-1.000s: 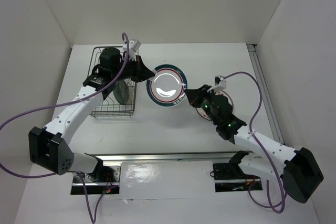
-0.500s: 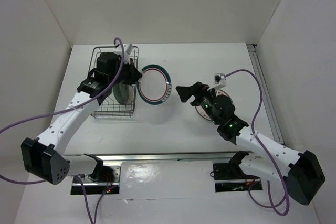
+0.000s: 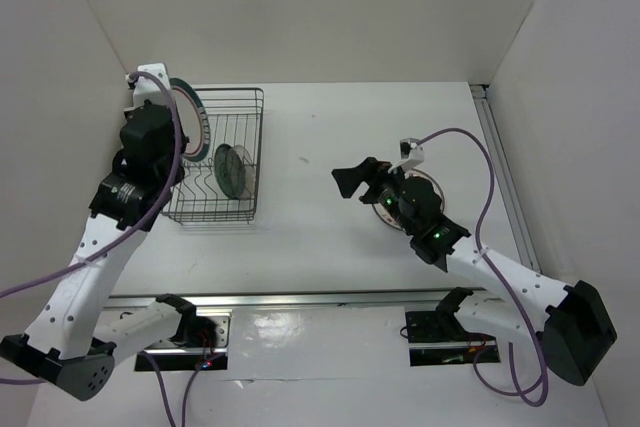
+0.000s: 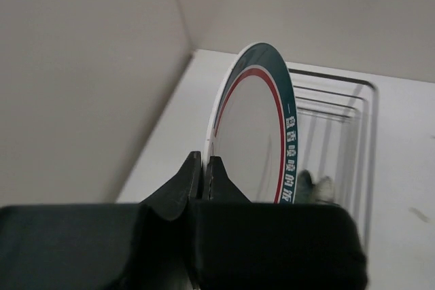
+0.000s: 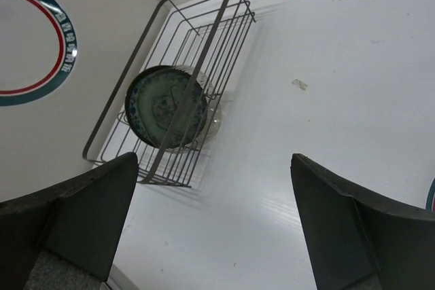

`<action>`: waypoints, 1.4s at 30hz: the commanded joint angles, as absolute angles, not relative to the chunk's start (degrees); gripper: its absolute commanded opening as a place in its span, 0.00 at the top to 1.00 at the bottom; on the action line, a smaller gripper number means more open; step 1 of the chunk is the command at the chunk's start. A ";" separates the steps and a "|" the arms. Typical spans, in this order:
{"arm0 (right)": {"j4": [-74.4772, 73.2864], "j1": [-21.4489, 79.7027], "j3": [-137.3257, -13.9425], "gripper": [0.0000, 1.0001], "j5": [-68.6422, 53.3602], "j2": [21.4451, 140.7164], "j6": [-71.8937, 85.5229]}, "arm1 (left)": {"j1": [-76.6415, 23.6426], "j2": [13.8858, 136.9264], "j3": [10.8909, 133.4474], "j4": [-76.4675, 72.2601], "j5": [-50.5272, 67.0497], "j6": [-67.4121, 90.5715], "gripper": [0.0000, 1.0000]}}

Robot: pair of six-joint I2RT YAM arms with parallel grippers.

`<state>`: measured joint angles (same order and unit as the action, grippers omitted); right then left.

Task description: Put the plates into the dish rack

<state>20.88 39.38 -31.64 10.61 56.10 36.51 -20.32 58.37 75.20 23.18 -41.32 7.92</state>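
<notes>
My left gripper (image 4: 204, 166) is shut on the rim of the larger white plate with the green-red ring (image 4: 255, 127). It holds this plate on edge, high over the dish rack's left side (image 3: 190, 115). The dish rack (image 3: 215, 162) is a dark wire basket at the table's back left. The small teal-patterned plate (image 3: 232, 169) stands upright in it, with a pale plate (image 5: 212, 115) just behind. My right gripper (image 3: 358, 177) hangs open and empty over mid-table, with bare table between its fingers (image 5: 360, 229). Another plate (image 3: 430, 187) lies mostly hidden under my right arm.
White walls close in on the left, back and right. The held plate is near the left wall (image 4: 81, 66). A metal rail (image 3: 500, 177) runs along the table's right edge. Purple cables loop off both arms.
My right gripper opened and let go of the ringed plate. My left arm swung that plate from mid-table leftward and up, to above the rack's left side.
</notes>
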 commanded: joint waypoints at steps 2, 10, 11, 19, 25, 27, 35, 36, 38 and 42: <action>18.19 39.20 -35.51 0.00 8.27 56.51 34.02 | -19.95 58.80 70.16 7.68 -55.98 -9.47 1.00; 18.37 39.20 -33.32 0.00 6.33 55.98 33.49 | -17.50 60.11 65.65 2.12 -47.63 -13.80 1.00; 18.37 38.68 -33.31 0.00 5.55 55.99 33.49 | -17.49 60.12 64.87 2.11 -47.64 -13.80 1.00; 17.84 38.67 -33.31 0.00 5.01 55.38 32.96 | -13.89 59.41 61.00 3.51 -38.59 -6.25 1.00; 19.07 38.14 -32.78 0.00 5.01 55.37 32.96 | -13.18 58.28 56.43 2.99 -30.60 -1.68 1.00; 19.60 38.14 -31.65 0.00 5.01 55.37 32.96 | -12.49 58.27 55.82 2.11 -28.92 -1.67 1.00; 20.13 37.62 -31.11 0.00 5.01 54.85 32.96 | -12.48 61.96 55.20 2.11 -29.00 -0.62 1.00; 20.13 37.62 -31.64 0.00 5.01 54.84 32.96 | -12.48 61.96 55.20 2.11 -29.00 -0.09 1.00; 20.13 37.62 -31.64 0.00 5.01 54.84 32.43 | -12.48 62.49 55.20 2.11 -29.53 -0.09 1.00; 20.13 37.62 -31.64 0.00 4.39 55.54 32.43 | -12.48 63.11 56.43 2.11 -31.80 -0.08 1.00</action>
<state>18.15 37.98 -31.33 5.04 56.05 33.50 -12.67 63.68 54.83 7.20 -30.41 -1.41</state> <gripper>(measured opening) 0.999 0.056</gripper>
